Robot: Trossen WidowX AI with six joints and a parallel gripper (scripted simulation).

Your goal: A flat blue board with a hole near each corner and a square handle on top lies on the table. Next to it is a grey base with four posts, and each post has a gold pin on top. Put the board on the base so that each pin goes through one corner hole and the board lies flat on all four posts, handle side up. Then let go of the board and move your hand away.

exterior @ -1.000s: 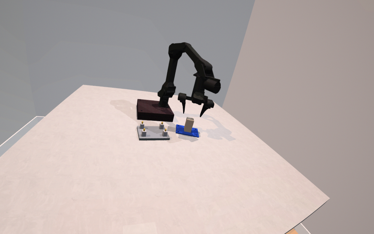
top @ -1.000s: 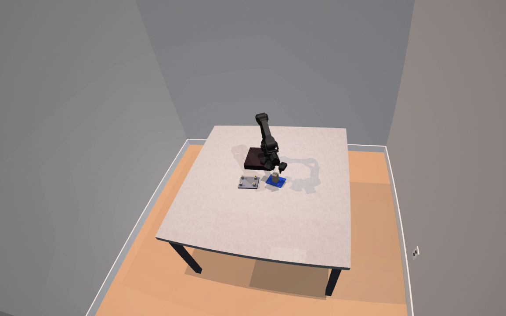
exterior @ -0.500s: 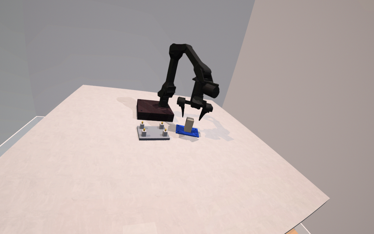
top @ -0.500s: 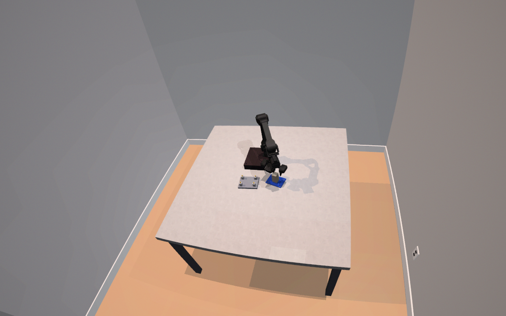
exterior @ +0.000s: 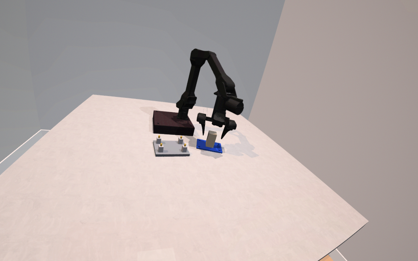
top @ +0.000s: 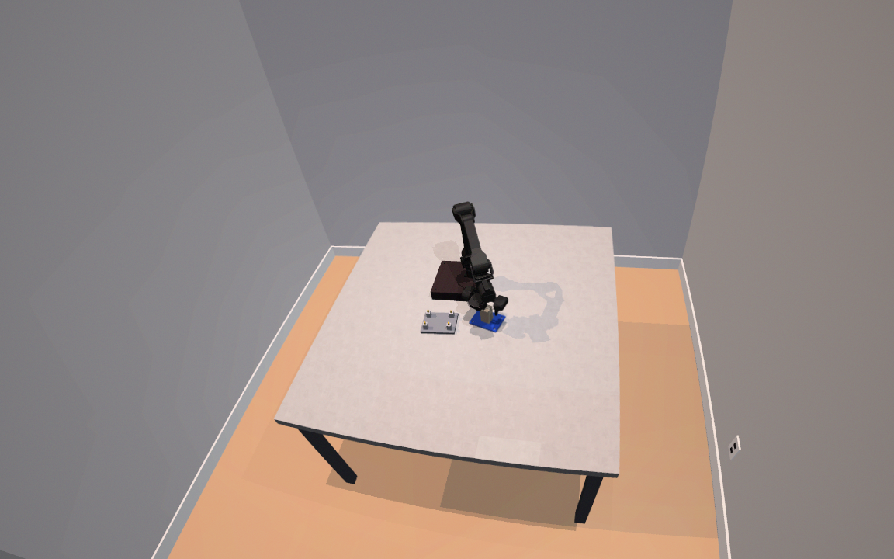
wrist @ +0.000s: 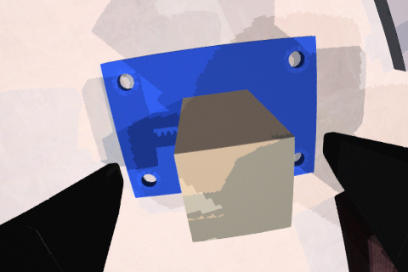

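A large, pale, stone-like table with a thin dark edge stands on dark legs: one slanting leg and another leg show at the near side. Beneath is an orange-tan floor. Plain grey walls rise around, edged below with white-trimmed skirting. A small white wall socket has two dark openings.

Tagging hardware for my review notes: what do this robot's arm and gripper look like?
The jointed arm is dark, nearly black, with chunky, rounded joints and slim links. The black two-fingered gripper has wedge-shaped fingers tapering to narrow tips. I can make out no cables or markings.
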